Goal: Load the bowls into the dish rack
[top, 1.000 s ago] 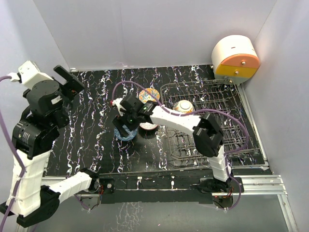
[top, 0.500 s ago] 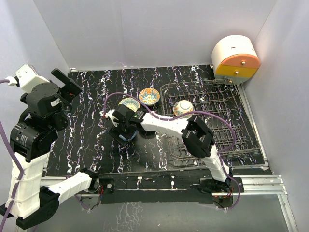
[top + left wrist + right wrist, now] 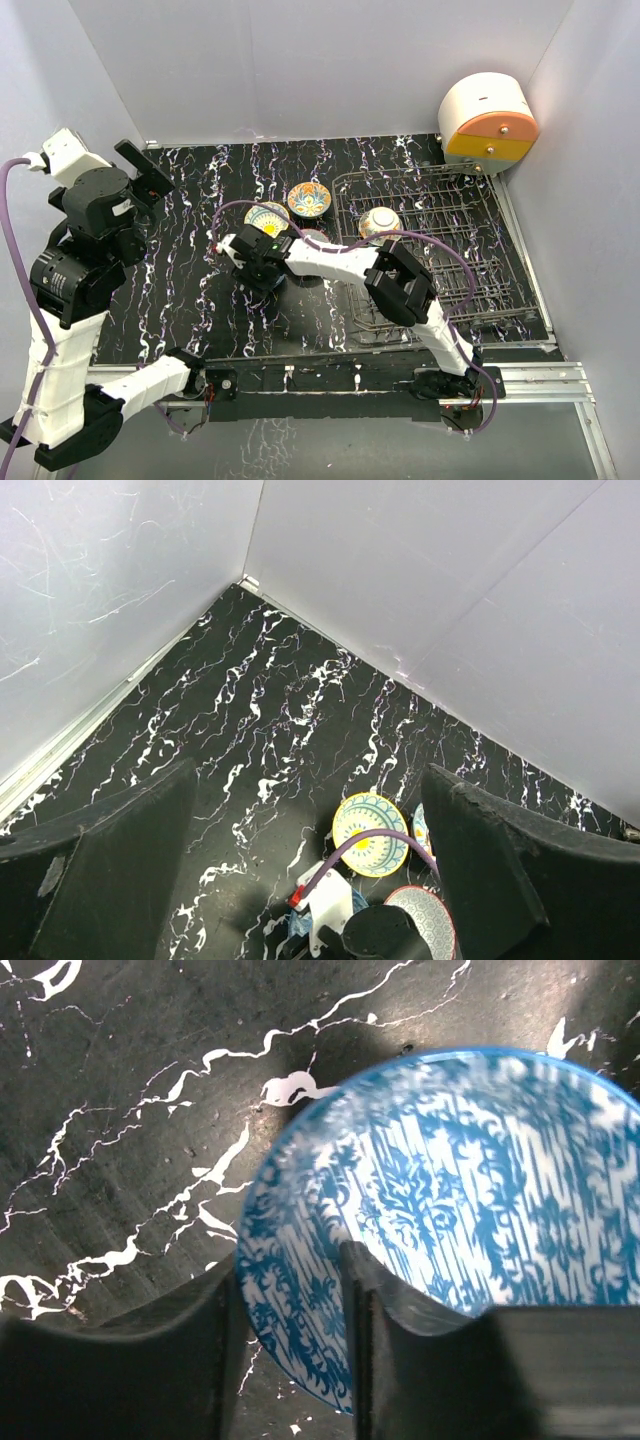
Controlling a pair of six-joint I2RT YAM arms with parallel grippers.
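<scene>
A blue-patterned bowl (image 3: 450, 1210) sits on the black marbled table, and my right gripper (image 3: 288, 1260) is closing on its left rim, one finger inside and one outside. From above, the right gripper (image 3: 262, 268) covers most of this bowl. A yellow bowl (image 3: 267, 215), an orange floral bowl (image 3: 309, 199) and a pink-grey bowl (image 3: 425, 920) lie just behind it. Another bowl (image 3: 380, 222) stands in the dark wire dish rack (image 3: 450, 260) on the right. My left gripper (image 3: 310, 770) hangs open high over the left of the table, holding nothing.
A round white-and-orange appliance (image 3: 487, 122) sits at the back right corner behind the rack. Grey walls close in the table on three sides. The right arm's purple cable (image 3: 240, 205) loops over the yellow bowl.
The right gripper moved down over the blue bowl and its jaws began closing on the rim. The yellow bowl came into sight behind it. The left arm barely shifted.
</scene>
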